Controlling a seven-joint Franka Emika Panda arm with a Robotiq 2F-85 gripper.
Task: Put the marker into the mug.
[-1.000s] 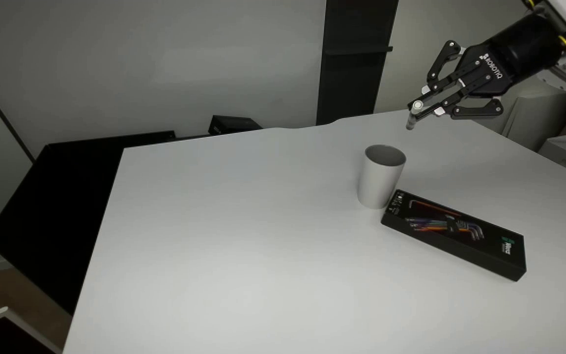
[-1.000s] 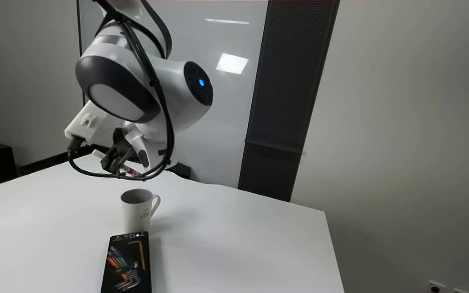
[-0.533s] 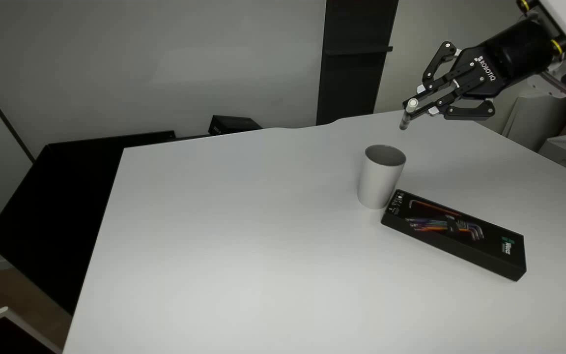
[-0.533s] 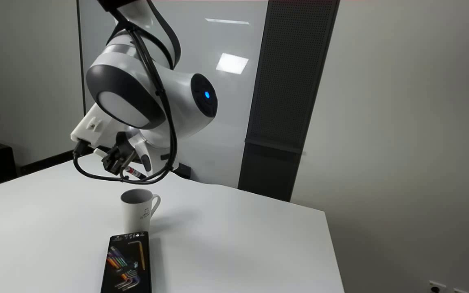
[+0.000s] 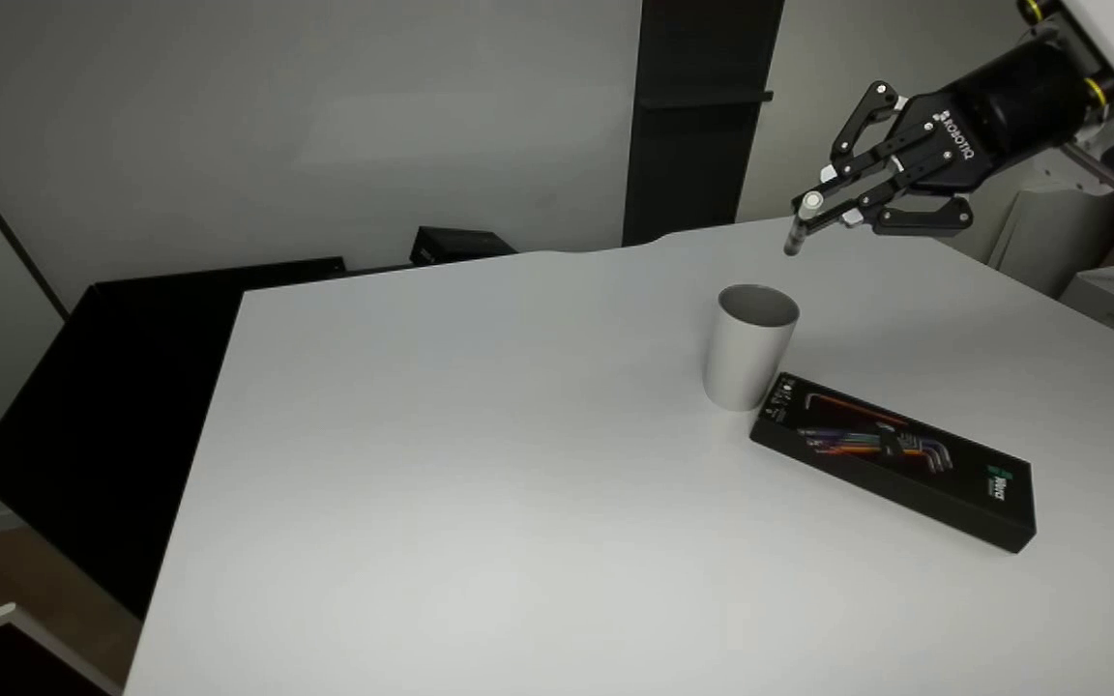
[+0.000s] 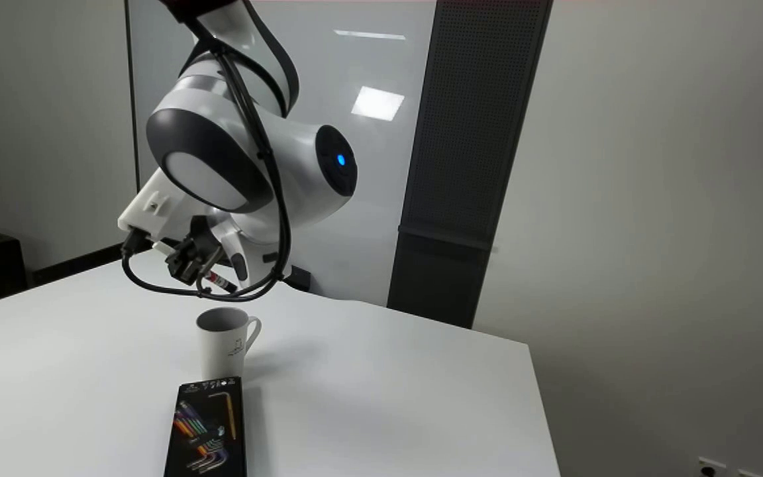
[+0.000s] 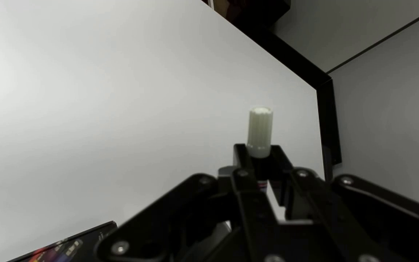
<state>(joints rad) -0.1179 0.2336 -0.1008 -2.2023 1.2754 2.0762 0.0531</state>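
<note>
The white mug stands upright on the white table, and its handle shows in an exterior view. My gripper is shut on the marker, above the table and higher than the mug's rim. In the other exterior view they are up and right of the mug. The marker is tilted, its white end up and its dark end lower. It also shows in an exterior view, where arm and cables hide most of the gripper. In the wrist view the marker's white end sticks out beyond the fingertips of the gripper. The mug is not clearly visible there.
A flat black box with pictures of hex keys lies against or very near the mug's base. It also shows in an exterior view and in the wrist view. The table's far edge runs along the wall.
My gripper, holding the marker, has moved slightly towards the mug, leftward in an exterior view. Most of this came in the first half second. Mug and box have not moved.
</note>
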